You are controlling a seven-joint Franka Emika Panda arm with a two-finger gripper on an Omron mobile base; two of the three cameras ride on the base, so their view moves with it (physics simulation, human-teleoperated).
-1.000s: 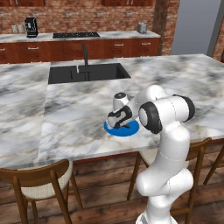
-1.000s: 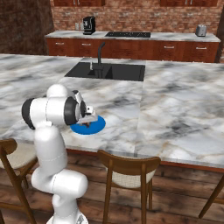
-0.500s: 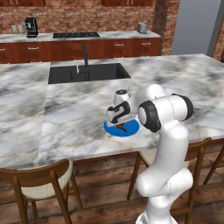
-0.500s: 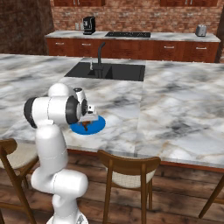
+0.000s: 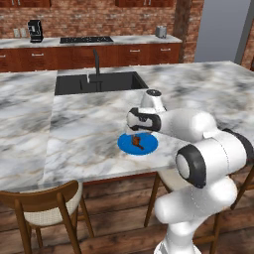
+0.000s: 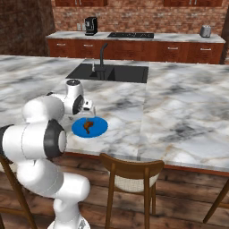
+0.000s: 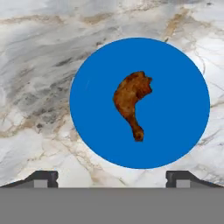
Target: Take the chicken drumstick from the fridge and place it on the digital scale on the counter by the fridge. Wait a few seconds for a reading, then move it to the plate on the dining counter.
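The chicken drumstick [image 7: 131, 98], small and brown, lies near the middle of the round blue plate [image 7: 175, 109]. That plate [image 5: 150, 144] rests on the marble dining counter [image 5: 84, 129], close to its front edge. My gripper [image 7: 112, 177] hangs a little above the plate, open, with nothing between its fingertips [image 7: 43, 177]. In the left base view the gripper [image 5: 135, 132] is just above the drumstick [image 5: 137, 143]. From the right base view, the drumstick [image 6: 89, 126] sits on the plate [image 6: 99, 127] just under my gripper [image 6: 87, 115].
A black sink [image 5: 99, 82] with a black faucet [image 5: 95, 59] is set into the island behind the plate. Wooden chairs [image 5: 47, 208] [image 6: 132, 176] stand at the island's front edge. The grey fridge [image 5: 223, 30] stands at the far right.
My gripper has opened and let go of the drumstick, which now lies on the plate. The hand has risen a little above it.
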